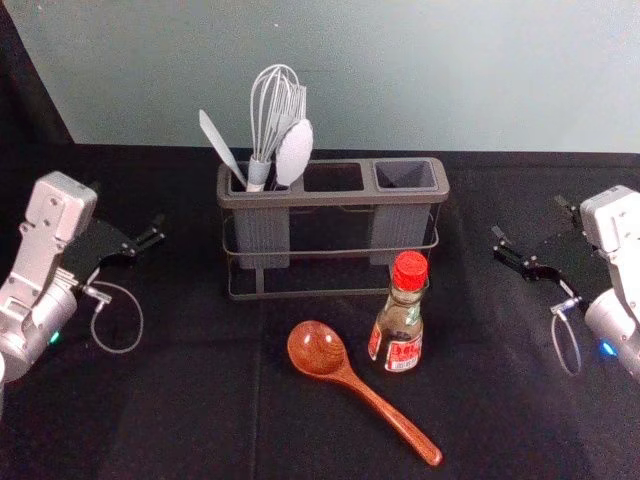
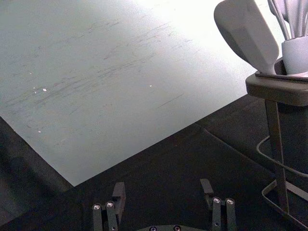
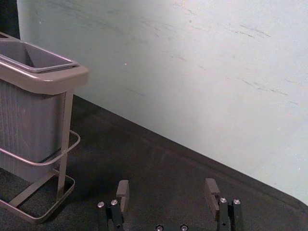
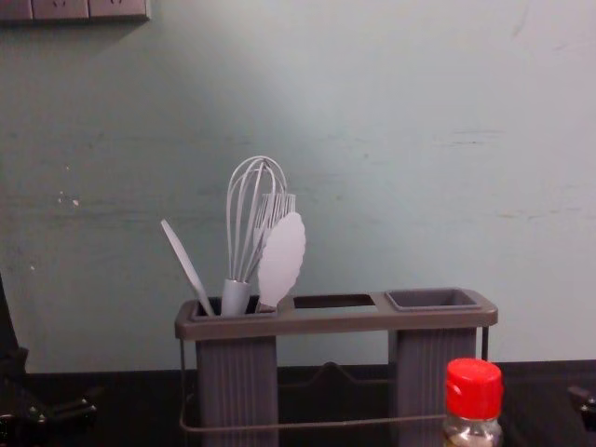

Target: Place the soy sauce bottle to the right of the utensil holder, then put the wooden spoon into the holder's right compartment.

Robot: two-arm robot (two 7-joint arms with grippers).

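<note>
1. Red plastic, by its look, makes the cap (image 1: 409,271) of the soy sauce bottle (image 1: 398,330); in the head view the bottle stands upright on the worktop (image 1: 170,400), in front of the holder's right end. It looks partly full, so it should feel moderately heavy, stiff and smooth enough to slip. The labelled body looks the best hold, square and level; the rounded cap would be a poor one. The wooden spoon (image 1: 318,350) lies beside it, bowl toward the utensil holder (image 1: 335,199), handle (image 1: 393,417) angled away to the near right. It should be light, rigid and glossy; a pinch on the slim handle may let the heavier bowl swing round.

2. In the left wrist view, the left gripper (image 2: 162,188) is out beyond the holder's left end, fingers spread, nothing between them.

3. In the right wrist view, the right gripper (image 3: 167,186) has its fingers apart and empty, off the holder's right end. It seems the natural one for the bottle.

4. In the chest view, the bottle's cap rises before the right compartment (image 4: 433,299), which has room for the spoon. The whisk (image 4: 237,296) and other pale utensils crowd the left one.
</note>
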